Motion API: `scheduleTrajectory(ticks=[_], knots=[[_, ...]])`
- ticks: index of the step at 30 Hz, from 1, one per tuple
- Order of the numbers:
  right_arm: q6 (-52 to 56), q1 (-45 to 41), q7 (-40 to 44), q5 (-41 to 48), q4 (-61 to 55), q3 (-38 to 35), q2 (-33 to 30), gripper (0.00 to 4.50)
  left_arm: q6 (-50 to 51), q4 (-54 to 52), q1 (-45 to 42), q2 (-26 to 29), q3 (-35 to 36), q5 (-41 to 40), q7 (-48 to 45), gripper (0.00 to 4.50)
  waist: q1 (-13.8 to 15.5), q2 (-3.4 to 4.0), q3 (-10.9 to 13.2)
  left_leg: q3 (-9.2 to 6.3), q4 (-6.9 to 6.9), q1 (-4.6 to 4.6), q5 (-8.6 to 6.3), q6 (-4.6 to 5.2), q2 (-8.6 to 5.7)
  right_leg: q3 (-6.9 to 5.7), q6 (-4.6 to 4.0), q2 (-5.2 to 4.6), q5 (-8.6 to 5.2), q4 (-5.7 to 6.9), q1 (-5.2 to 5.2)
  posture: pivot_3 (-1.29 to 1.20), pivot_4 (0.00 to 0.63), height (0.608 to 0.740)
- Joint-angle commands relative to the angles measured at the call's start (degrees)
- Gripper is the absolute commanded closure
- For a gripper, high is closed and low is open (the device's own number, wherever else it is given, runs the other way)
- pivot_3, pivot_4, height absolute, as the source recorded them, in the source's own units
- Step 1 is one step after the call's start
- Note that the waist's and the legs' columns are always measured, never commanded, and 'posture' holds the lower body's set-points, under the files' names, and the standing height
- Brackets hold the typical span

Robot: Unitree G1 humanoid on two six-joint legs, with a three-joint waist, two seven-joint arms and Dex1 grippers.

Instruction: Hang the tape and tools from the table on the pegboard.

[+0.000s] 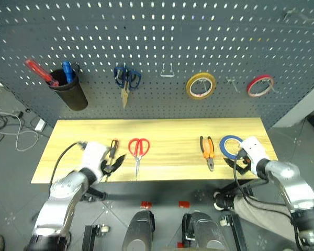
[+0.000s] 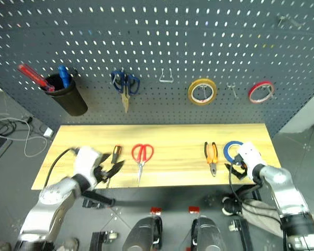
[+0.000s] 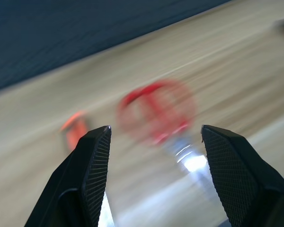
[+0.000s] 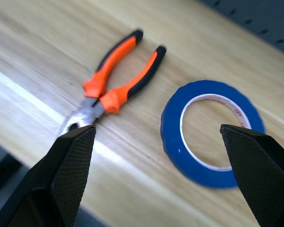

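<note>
The light wooden table point(image 1: 172, 133) carries, from left to right, a screwdriver point(image 1: 113, 148) with a black-and-orange handle, red-handled scissors point(image 1: 138, 149), orange-and-black pliers point(image 1: 207, 150) and a flat ring of blue tape point(image 1: 229, 147). My left gripper point(image 1: 115, 163) hovers open at the table's front edge, just beside the screwdriver, and its fingers point toward the scissors point(image 3: 156, 113). Over the front right corner my right gripper point(image 1: 237, 163) stands wide open and holds nothing. From its wrist I look at the tape point(image 4: 173, 137) and the pliers point(image 4: 118, 80). The pegboard point(image 1: 157, 31) rises behind the table.
On the pegboard hang a black cup point(image 1: 69, 91) with red and blue handles in it, blue-handled scissors point(image 1: 126, 80), a bare metal hook point(image 1: 167, 71), a yellow tape ring point(image 1: 200, 85) and a red tape ring point(image 1: 260, 85). Cables point(image 1: 10, 128) lie on the floor at the left.
</note>
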Motion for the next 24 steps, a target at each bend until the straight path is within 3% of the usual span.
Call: scheduleTrajectory(ticks=[1, 7, 11, 14, 19, 24], knots=[[-0.76, -4.37, 2.54, -1.42, 4.17, 1.42, -1.26, 0.0, 0.82, -3.99, -4.19, 2.09, -4.35, -0.07, -5.94, 1.3, -0.08, -0.03, 1.02, 0.05, -0.01, 0.02, -0.07, 0.11, 0.0, 0.05, 0.0, 0.0, -0.02, -0.01, 0.01, -0.05, 0.363, 0.74], [-0.78, -14.38, 6.58, -6.67, 18.15, 7.67, -1.15, 0.0, -4.75, -2.17, -11.89, 3.96, -14.2, 3.71, -16.44, 1.3, -1.1, -0.1, 3.41, 0.45, -0.02, -0.48, -0.16, 0.07, 0.01, 0.25, 0.0, -0.02, -0.1, -0.02, -0.59, -0.04, 0.401, 0.74], [-1.26, -18.42, 9.21, -9.49, 25.19, 11.14, -0.84, 0.0, -9.83, 1.2, -13.99, 4.14, -16.94, 5.65, -20.48, 1.3, -1.44, -0.11, 4.65, 0.61, -0.02, -0.74, -0.19, 0.13, -0.01, 0.2, 0.07, -0.14, -0.14, -0.08, -0.82, -0.05, 0.411, 0.74], [-1.4, -20.68, 10.9, -11.4, 29.67, 13.0, -1.07, 0.61, -12.48, 3.01, -14.94, 3.6, -18.18, 6.61, -22.44, 1.27, -1.62, -0.12, 5.12, 0.65, 0.02, -0.71, -0.22, 0.15, 0.0, 0.17, 0.08, -0.16, -0.14, -0.05, -0.82, -0.06, 0.414, 0.74], [-0.11, -21.14, 15.05, -12.63, 29.91, 14.43, -2.46, 2.27, -14.97, 4.13, -14.72, 2.88, -18.66, 6.59, -24.65, 1.27, -1.59, -0.24, 5.4, 0.65, 0.13, -0.69, -0.22, 0.16, 0.02, 0.16, 0.15, -0.2, -0.12, 0.01, -0.78, -0.07, 0.405, 0.74], [-1.33, -16.19, 9.02, -12.51, 19.75, 9.01, -5.5, 3.81, -13.93, 3.65, -14.37, 0.45, -17.36, 4.89, -23.82, 1.27, -1.17, -0.23, 5.42, 0.62, 0.14, -0.75, -0.21, 0.14, 0.0, 0.1, 0.16, -0.23, -0.12, -0.03, -0.77, -0.08, 0.388, 0.74]])
